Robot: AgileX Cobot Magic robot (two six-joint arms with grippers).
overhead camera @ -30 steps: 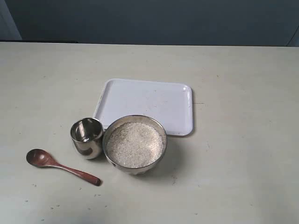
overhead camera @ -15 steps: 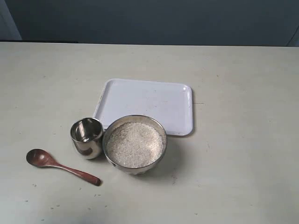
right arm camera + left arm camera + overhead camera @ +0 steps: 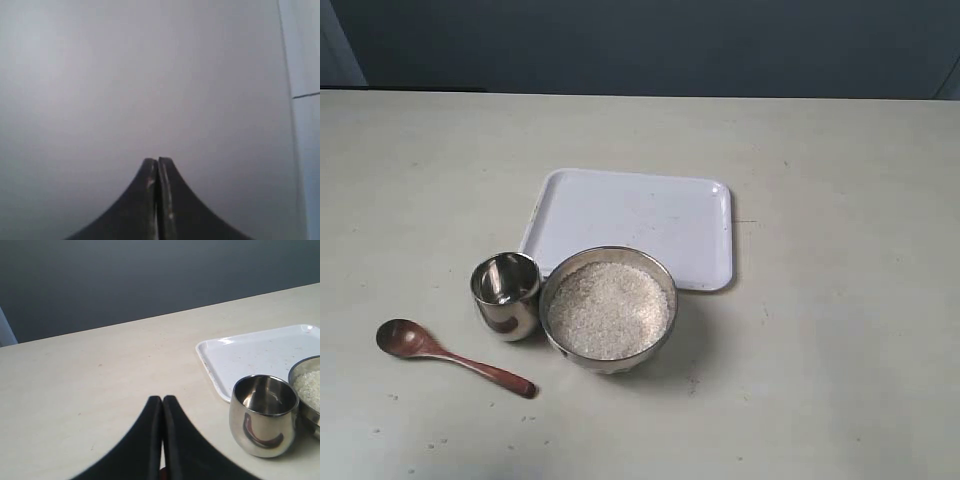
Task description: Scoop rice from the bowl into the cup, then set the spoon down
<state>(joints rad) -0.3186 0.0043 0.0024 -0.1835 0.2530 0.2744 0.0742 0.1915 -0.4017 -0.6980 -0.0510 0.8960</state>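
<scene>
The steel bowl (image 3: 664, 320) sits near the table's front, full of white rice (image 3: 608, 309). Just left of it stands the small steel cup (image 3: 506, 293), which looks to hold no rice. The reddish-brown wooden spoon (image 3: 448, 356) lies flat on the table to the cup's front left, handle pointing right. Neither arm shows in the exterior view. In the left wrist view my left gripper (image 3: 162, 399) is shut with nothing held, the cup (image 3: 262, 415) and bowl rim (image 3: 301, 367) off to one side. My right gripper (image 3: 158, 160) is shut too, facing only a blank grey surface.
A white rectangular tray (image 3: 632, 222) lies behind the bowl, its near edge close to the bowl's rim; it also shows in the left wrist view as the tray (image 3: 252, 356). The beige table (image 3: 840, 340) spreads wide on all sides. A dark wall runs behind.
</scene>
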